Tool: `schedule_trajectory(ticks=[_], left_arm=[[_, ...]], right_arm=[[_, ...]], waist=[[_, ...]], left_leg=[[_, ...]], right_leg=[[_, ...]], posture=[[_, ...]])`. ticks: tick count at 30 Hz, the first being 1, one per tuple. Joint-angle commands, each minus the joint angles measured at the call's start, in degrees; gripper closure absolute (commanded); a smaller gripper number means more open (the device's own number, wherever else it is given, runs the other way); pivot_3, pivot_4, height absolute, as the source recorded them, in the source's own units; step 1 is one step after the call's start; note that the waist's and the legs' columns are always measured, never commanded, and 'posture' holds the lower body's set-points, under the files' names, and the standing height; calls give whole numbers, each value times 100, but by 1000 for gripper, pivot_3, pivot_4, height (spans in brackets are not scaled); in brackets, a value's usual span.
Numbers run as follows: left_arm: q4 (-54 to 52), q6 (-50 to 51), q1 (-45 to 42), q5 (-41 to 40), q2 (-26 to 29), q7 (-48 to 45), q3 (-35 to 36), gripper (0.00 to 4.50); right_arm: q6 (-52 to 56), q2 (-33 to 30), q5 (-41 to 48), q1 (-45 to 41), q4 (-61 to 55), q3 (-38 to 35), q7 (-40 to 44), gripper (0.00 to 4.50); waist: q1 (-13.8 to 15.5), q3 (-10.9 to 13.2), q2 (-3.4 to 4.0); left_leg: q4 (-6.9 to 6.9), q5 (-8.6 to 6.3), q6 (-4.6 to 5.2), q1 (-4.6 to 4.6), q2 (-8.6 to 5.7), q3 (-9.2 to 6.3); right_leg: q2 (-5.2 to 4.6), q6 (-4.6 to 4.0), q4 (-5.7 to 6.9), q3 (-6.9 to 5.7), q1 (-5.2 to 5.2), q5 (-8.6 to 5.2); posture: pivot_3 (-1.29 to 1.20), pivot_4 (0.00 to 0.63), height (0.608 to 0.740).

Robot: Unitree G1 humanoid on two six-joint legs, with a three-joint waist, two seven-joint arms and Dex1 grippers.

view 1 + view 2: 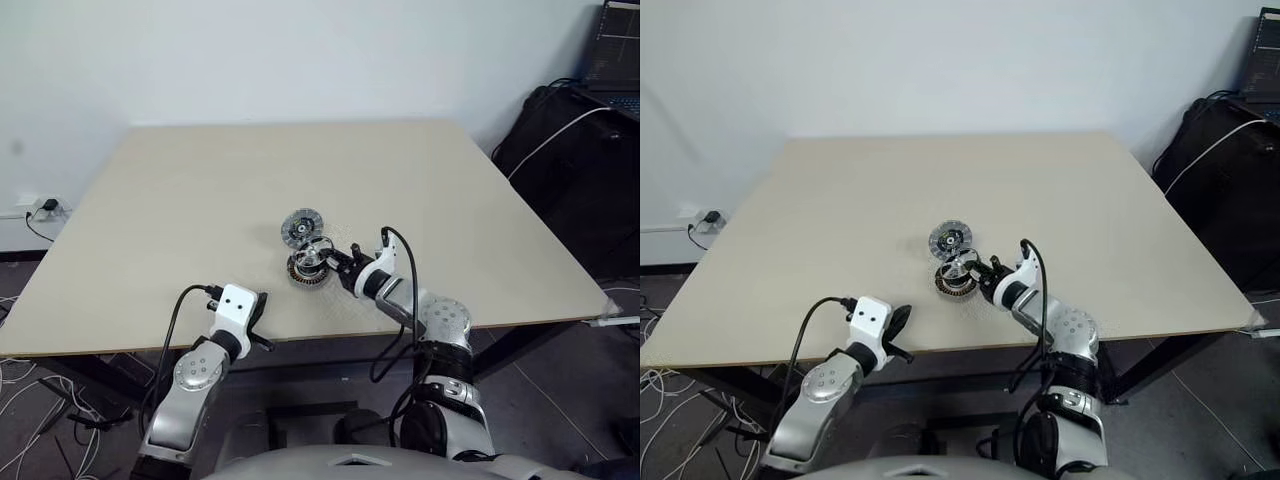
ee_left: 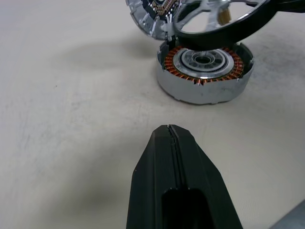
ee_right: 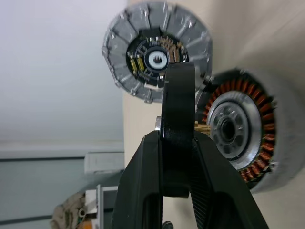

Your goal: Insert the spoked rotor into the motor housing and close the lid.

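The motor housing (image 1: 309,272) lies open side up near the table's front middle, its copper windings (image 2: 205,78) around a silvery centre. Just above it hangs the spoked rotor (image 2: 224,21), dark-rimmed and tilted, with my right gripper (image 3: 176,138) shut on its rim (image 3: 178,95). Behind them the lid (image 1: 299,228) stands tilted with its ribbed face and dark centre toward me, touching or nearly touching the housing. My left gripper (image 2: 170,132) is shut and holds nothing. It hovers at the table's front edge (image 1: 262,325), short of the housing.
The beige table (image 1: 200,200) carries only these parts. A black bag (image 1: 570,170) and a laptop (image 1: 615,50) stand off the table at the far right. Cables and a wall socket (image 1: 40,208) are at the left.
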Motion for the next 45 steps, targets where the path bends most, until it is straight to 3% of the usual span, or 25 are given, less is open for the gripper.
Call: schedule_trajectory(ticks=[1, 34, 43, 45], left_arm=[[-348, 16, -7, -6, 52, 20, 96, 4500], [-335, 58, -73, 33, -28, 9, 64, 4500], [-298, 39, -90, 33, -72, 20, 45, 4500], [-296, 37, -93, 32, -82, 22, 42, 4500]], right_arm=[[-254, 343, 74, -209, 204, 121, 209, 4081], [-703, 6, -147, -349, 964, 151, 376, 4081], [-683, -51, -259, -277, 773, 104, 184, 1132], [-672, -95, -264, -231, 628, 107, 178, 1132]], waist=[[2, 0, 0], [4, 0, 0], [7, -1, -2], [11, -2, -3]], left_leg=[[0, 0, 0, 1, 0, 0], [0, 0, 0, 2, 0, 0], [0, 0, 0, 3, 0, 1], [0, 0, 0, 8, 0, 0]], right_leg=[[0, 0, 0, 0, 0, 0], [-3, -8, 2, -1, 1, 6], [-3, -17, 1, 0, 2, 11], [-3, -16, 1, -1, 7, 11]], posture=[[0, 0, 740], [0, 0, 740], [0, 0, 740], [0, 0, 740]])
